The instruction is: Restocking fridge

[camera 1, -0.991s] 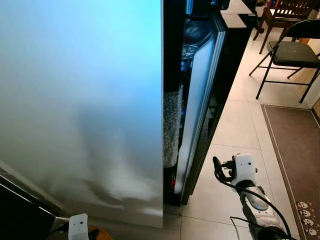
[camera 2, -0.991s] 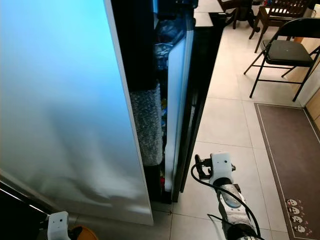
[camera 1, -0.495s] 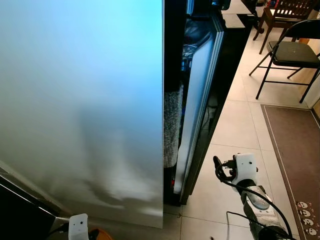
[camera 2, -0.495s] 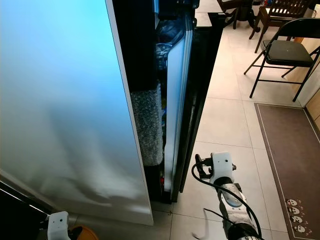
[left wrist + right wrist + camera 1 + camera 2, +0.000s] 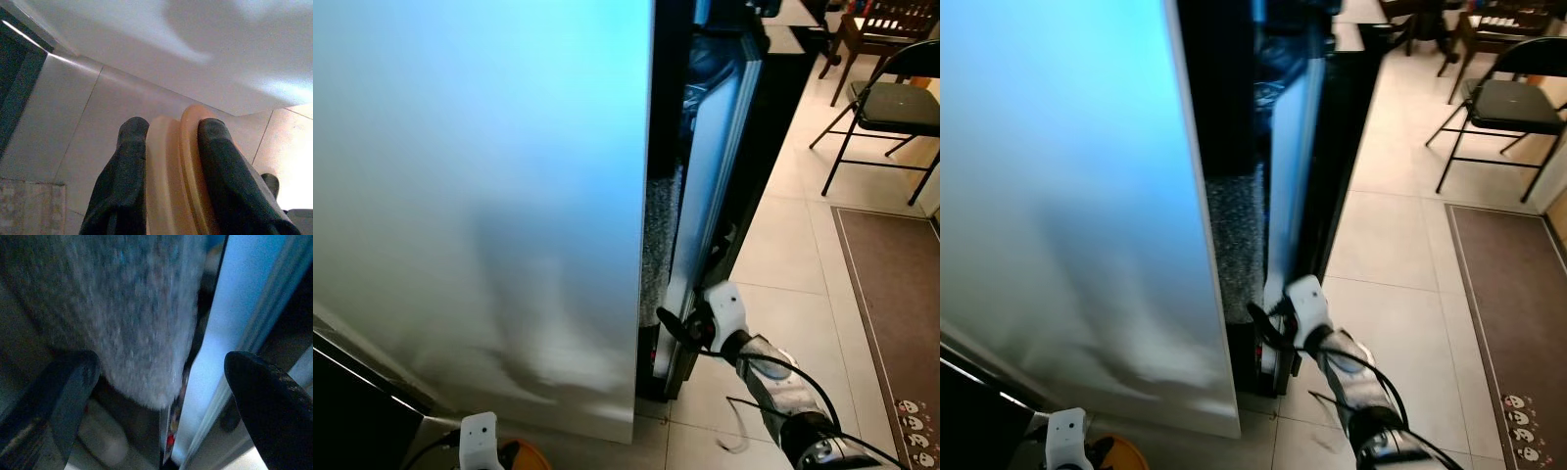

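The fridge stands before me, its broad silver face (image 5: 480, 196) on the left. Its door (image 5: 705, 176) hangs slightly ajar, white inner side showing. In the dark gap sits a grey, fuzzy-looking bundle (image 5: 658, 235). My right gripper (image 5: 674, 326) is low at the door's edge, open, fingers (image 5: 54, 396) spread before the bundle (image 5: 122, 308) and the door's pale edge (image 5: 239, 308). A white container (image 5: 102, 435) lies low inside. My left gripper (image 5: 173, 125) hangs at the bottom left, shut on an orange disc-like object (image 5: 168, 176).
A black folding chair (image 5: 891, 103) and a wooden chair (image 5: 891, 15) stand at the back right. A brown mat (image 5: 891, 274) lies on the pale tiled floor (image 5: 783, 245) to the right. A dark cabinet edge (image 5: 352, 411) is at the bottom left.
My right gripper has swung left from over the tiles to the lower edge of the ajar door. The camera has shifted slightly.
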### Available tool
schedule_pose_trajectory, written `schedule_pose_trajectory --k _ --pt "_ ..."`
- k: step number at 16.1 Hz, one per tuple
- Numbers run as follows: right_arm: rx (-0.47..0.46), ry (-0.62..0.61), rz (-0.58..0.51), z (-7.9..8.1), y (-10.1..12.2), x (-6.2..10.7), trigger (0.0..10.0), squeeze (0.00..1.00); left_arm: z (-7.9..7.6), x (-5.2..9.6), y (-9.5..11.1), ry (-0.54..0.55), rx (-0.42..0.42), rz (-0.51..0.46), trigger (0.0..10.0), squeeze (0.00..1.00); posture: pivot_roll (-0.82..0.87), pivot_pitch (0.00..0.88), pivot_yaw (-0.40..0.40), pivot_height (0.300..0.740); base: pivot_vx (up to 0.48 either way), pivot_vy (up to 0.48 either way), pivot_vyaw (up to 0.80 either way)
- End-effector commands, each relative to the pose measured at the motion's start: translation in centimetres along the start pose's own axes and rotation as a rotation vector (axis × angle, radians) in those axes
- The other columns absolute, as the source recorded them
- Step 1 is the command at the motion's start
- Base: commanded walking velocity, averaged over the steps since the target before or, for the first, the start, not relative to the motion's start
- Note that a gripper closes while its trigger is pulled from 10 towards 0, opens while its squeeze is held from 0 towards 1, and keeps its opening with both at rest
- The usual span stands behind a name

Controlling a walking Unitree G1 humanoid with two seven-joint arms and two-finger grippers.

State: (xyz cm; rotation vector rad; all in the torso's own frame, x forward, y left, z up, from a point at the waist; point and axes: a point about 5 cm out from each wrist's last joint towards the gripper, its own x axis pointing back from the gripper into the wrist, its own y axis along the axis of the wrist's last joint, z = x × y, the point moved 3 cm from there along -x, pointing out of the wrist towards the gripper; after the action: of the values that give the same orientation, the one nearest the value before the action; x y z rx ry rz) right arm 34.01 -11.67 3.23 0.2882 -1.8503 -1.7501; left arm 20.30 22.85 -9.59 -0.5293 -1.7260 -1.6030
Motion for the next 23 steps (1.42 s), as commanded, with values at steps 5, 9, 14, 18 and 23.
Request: schedule_pose_trajectory --k 5,9,14,18,23 --pt "0.037 -0.080 -0.052 -1.9 1.9 0.0 10.0 0.00 0.1 1.4 -5.5 -0.012 -0.033 0.200 10.0 0.00 -0.05 0.099 -0.011 0.740 0.000 0.000 0.00" --pt "0.046 -0.142 -0.087 -2.8 3.1 -0.2 10.0 0.00 0.1 1.4 -5.5 -0.014 -0.035 0.201 10.0 0.00 -0.05 0.097 -0.011 0.740 0.000 0.000 0.00" --pt "0.059 -0.233 -0.132 -3.9 4.6 -0.4 10.0 0.00 0.0 1.4 -5.5 -0.024 -0.048 0.203 10.0 0.00 -0.04 0.098 -0.014 0.740 0.000 0.000 0.00" --pt "0.067 -0.390 -0.103 -6.2 3.6 1.1 10.0 0.00 0.0 1.4 -5.5 -0.029 -0.057 0.204 10.0 0.00 -0.05 0.095 -0.015 0.740 0.000 0.000 0.00" --pt "0.041 -0.576 -0.036 -9.1 0.7 4.7 10.0 0.00 0.0 1.4 -5.4 -0.034 -0.066 0.204 10.0 0.00 -0.05 0.095 -0.015 0.740 0.000 0.000 0.00"
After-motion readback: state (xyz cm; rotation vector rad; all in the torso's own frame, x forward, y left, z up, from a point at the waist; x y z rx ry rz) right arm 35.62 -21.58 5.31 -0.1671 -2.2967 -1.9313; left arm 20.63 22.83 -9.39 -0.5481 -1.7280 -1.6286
